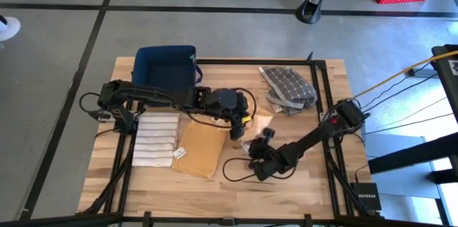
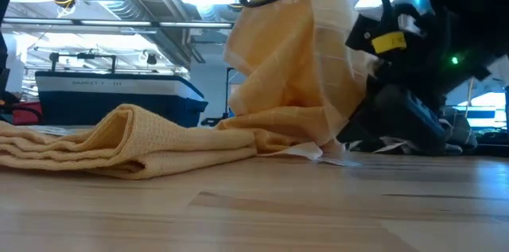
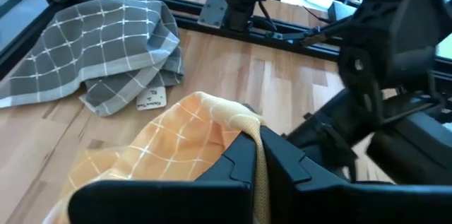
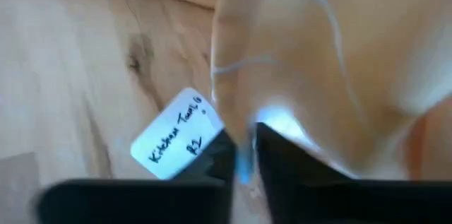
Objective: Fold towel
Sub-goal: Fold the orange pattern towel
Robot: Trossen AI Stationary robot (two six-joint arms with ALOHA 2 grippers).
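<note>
Yellow towel (image 1: 200, 148) is between both tools: left tool (image 1: 240, 121) clamped on raised corner, right tool (image 1: 252, 148) closing on edge nr tag.

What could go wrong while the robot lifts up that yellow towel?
The right gripper is closing on only a thin edge of the yellow towel, close to its white tag, so the cloth might slip out. The left gripper holds another corner, and the two arms are crowded together, so they might bump. The hanging part is bunched, so the fold could come out crooked.
</note>
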